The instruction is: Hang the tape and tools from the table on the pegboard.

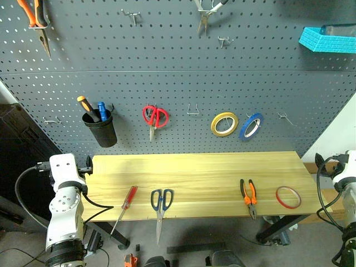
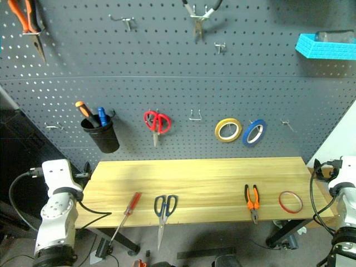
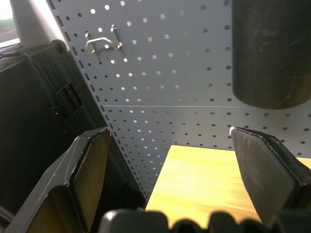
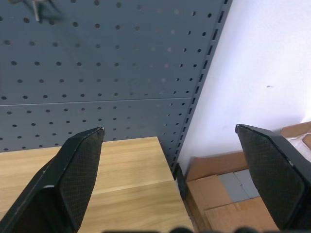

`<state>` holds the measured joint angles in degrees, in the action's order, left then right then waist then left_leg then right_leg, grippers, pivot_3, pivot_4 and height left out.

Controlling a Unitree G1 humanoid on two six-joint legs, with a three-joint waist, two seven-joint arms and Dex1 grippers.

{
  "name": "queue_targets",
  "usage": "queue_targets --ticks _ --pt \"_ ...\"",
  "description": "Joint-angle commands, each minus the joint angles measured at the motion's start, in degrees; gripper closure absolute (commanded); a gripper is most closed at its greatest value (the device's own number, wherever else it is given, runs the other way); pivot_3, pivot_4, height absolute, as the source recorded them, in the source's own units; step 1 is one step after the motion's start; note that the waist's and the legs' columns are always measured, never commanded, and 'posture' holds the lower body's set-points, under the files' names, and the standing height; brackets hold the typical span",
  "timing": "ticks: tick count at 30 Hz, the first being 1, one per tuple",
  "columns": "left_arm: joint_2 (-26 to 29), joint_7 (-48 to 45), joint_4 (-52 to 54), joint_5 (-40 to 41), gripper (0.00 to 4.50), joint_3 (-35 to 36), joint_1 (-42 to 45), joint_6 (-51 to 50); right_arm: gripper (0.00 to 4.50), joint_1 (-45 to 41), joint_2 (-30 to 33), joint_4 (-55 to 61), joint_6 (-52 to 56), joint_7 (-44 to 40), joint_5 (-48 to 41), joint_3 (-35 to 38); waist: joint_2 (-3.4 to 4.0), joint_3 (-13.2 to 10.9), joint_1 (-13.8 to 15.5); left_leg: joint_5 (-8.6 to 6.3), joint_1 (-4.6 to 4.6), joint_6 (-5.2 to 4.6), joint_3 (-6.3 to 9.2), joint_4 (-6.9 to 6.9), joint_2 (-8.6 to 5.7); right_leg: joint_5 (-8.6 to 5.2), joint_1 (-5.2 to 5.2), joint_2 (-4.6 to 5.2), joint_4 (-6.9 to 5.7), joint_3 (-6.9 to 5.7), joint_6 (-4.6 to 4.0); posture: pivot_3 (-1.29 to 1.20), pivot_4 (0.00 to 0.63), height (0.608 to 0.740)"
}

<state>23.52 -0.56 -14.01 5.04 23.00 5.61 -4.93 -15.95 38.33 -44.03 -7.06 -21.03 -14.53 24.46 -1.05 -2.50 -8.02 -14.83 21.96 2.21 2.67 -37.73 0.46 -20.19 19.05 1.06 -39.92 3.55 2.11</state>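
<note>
Red and thin, the ring of tape with a clear centre [image 1: 288,197] lies flat near the right end of the pale yellow plank surface [image 1: 200,172], close to its front edge. Just left of it lie the pliers with orange-and-black handles [image 1: 249,196], jaws pointing at the front edge. Well apart, toward the left, the scissors with dark blue handles [image 1: 161,203] poke their blades over the front edge, and beside them the slim screwdriver with a red handle [image 1: 125,204] lies aslant, its shaft also overhanging.

Behind the surface stands the large dark grey pegboard [image 1: 178,83] with its rows of holes. On it hang red-handled scissors [image 1: 154,118], a yellow tape ring [image 1: 224,123], a blue tape ring [image 1: 251,125] and a black cup [image 1: 100,128] with two handles in it. Bare metal hooks sit between them, one [image 1: 192,110] between the red scissors and the yellow ring.

The back half of the surface is bare wood. A white wall and cardboard boxes [image 4: 228,191] lie past its right end.

My left tool [image 3: 170,170] is spread wide off the left corner, holding nothing. My right tool [image 4: 170,170] is equally wide apart at the right end, empty.
</note>
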Motion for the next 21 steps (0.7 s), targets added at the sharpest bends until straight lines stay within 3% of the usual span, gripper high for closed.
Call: queue_targets --ticks 1,17,21 --pt "1.14 0.82 2.48 0.07 0.3 1.63 0.09 0.71 0.0 0.17 0.31 3.26 -0.92 -0.38 0.15 0.09 0.0 0.0 0.01 0.0 0.0 0.0 0.0 0.0 0.0 0.0 0.0 0.0 0.0 0.0 0.0 -0.13 0.016 0.74" --pt "-2.23 2.28 10.49 0.3 0.3 0.5 -1.23 -5.64 0.0 8.71 -4.41 22.25 6.06 -2.03 -1.23 -1.3 0.19 -1.34 0.21 -0.02 0.0 -0.02 -0.01 0.0 0.01 0.0 -0.01 -0.01 0.0 0.01 0.0 -0.14 0.067 0.74" --pt "-1.89 1.88 9.72 0.13 0.3 -0.09 -0.73 -5.26 0.0 8.35 -4.2 22.31 6.38 -1.64 -0.7 -1.21 0.57 -1.84 0.06 -0.02 -0.1 -0.02 0.91 0.03 -0.14 0.0 -0.84 0.15 0.62 -1.05 -0.01 -0.14 0.066 0.74"
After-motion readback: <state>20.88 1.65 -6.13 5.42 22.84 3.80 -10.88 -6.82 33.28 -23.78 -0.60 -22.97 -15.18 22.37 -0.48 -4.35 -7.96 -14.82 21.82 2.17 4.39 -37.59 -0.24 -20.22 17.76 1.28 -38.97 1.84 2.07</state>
